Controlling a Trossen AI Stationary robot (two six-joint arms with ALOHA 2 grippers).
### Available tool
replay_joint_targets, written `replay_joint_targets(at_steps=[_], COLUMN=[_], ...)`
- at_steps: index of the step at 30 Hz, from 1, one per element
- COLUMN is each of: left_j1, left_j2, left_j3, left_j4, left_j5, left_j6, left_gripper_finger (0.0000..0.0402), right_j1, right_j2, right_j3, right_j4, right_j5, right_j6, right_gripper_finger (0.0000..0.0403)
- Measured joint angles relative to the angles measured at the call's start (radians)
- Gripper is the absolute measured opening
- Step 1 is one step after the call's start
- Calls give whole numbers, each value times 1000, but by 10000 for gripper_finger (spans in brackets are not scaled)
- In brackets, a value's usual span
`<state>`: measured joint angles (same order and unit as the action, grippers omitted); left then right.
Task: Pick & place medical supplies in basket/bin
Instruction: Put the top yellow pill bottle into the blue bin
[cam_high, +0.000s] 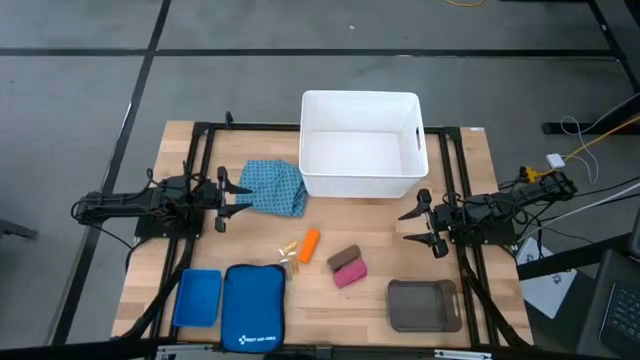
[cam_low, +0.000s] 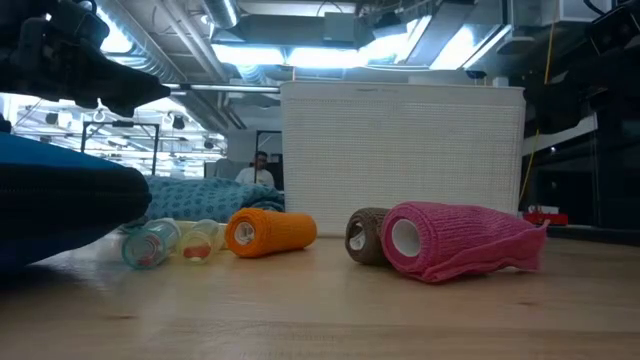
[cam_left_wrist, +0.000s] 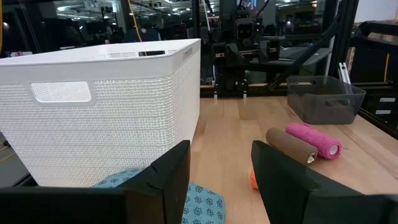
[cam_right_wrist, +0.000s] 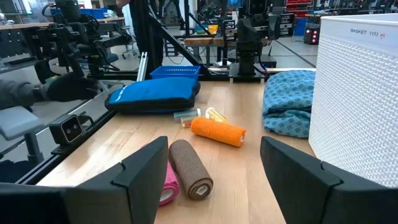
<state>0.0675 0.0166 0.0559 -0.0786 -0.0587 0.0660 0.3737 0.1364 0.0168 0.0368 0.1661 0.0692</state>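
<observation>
A blue zip pouch (cam_high: 252, 305), blue tray (cam_high: 198, 297) and grey tray (cam_high: 424, 305) line the table's near edge.

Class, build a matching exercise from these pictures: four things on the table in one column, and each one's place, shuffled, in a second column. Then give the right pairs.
Things
1. teal cloth bundle
2. orange roll
3. blue zip pouch
4. grey tray

Places
A. near table edge, right side
B. mid-table, beside small vials
C. against the white bin, in front of the left end effector
D. near edge, beside a blue tray

Pairs: 1-C, 2-B, 3-D, 4-A
</observation>
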Motion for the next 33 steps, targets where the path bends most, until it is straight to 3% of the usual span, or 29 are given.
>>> replay_joint_targets(at_steps=[11, 18, 22, 33], left_j1=[0, 0, 0, 0], left_j2=[0, 0, 0, 0], left_j3=[-3, -2, -2, -1], left_j4=[94, 105, 147, 211], left_j5=[-3, -3, -52, -52], left_j6=[0, 0, 0, 0], left_gripper_finger=[169, 169, 169, 169], right_j1=[0, 0, 0, 0], right_j2=[0, 0, 0, 0], right_j3=[0, 0, 0, 0], right_j4=[8, 8, 15, 16], right_j5=[4, 2, -4, -133], right_j6=[-394, -424, -427, -483], right_gripper_finger=[256, 256, 255, 255])
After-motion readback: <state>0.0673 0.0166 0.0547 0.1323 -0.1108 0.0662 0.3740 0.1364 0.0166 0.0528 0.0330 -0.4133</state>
